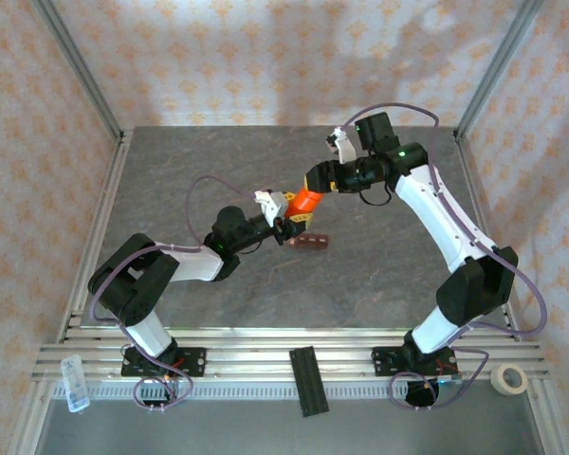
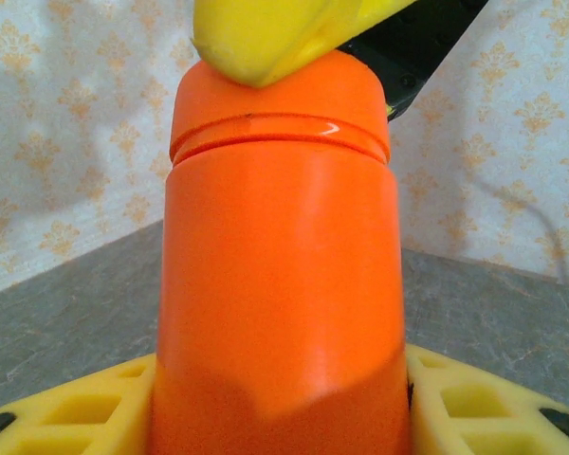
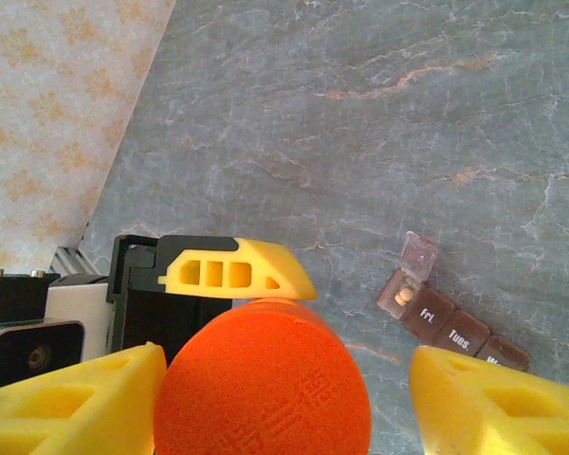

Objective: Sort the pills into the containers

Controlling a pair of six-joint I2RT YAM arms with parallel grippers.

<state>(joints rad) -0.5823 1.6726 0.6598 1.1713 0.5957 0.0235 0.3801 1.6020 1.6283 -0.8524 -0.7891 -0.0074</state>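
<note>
Right at the near edge, on the rails in front of the tabletop, you have a black ribbed bar (image 1: 308, 381) lying between the two arm bases, a roll of tape (image 1: 509, 379) by the near right corner and a small clear plastic piece (image 1: 74, 383) by the near left corner. Further in, about the middle of the tabletop, the container strip (image 1: 311, 243) lies flat, dark reddish-brown and narrow. From your right wrist camera the end lid (image 3: 419, 256) stands open with one pale pill (image 3: 405, 297) in that compartment, and the next lids, marked Fri and Tues, are down. Just beyond the strip your left gripper (image 1: 292, 212) is clamped on the body of an orange bottle (image 1: 306, 201). Its yellow fingers (image 2: 66, 417) press both flanks, and the bottle is held off the tabletop with its cap turned toward the far right corner. Your right gripper (image 1: 322, 180) reaches in from the far right side and straddles the orange cap (image 3: 261, 379). One yellow finger (image 3: 66, 403) sits against the cap while the other stands a little off it with bare tabletop showing in the gap, so that pincer is released, not clenched. Behind the far edge rises the patterned wall (image 1: 266, 57)
</note>
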